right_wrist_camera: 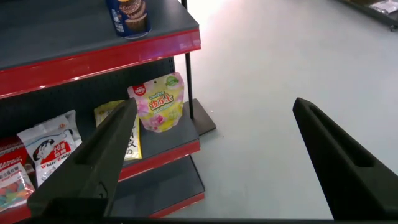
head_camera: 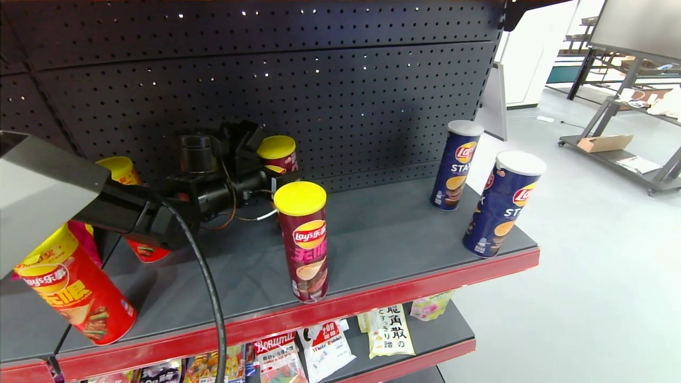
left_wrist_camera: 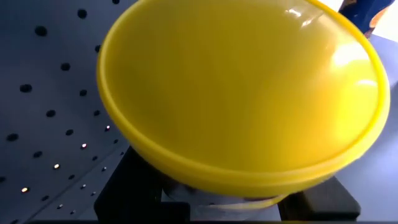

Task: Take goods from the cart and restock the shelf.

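On the shelf (head_camera: 383,229), back row | left gripper (head_camera: 263,169) clamped on maroon chip can (head_camera: 279,155), placement unfinished | five other cans (head_camera: 304,239) stand stocked | right gripper (right_wrist_camera: 214,109) jaws apart, empty

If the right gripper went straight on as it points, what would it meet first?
Likely the floor, seen between the open fingers of the right gripper; the shelf lies off to one side. Depth unclear.

Yellow-lidded maroon can (head_camera: 277,151) apparently upright at the back of the shelf (head_camera: 383,234).
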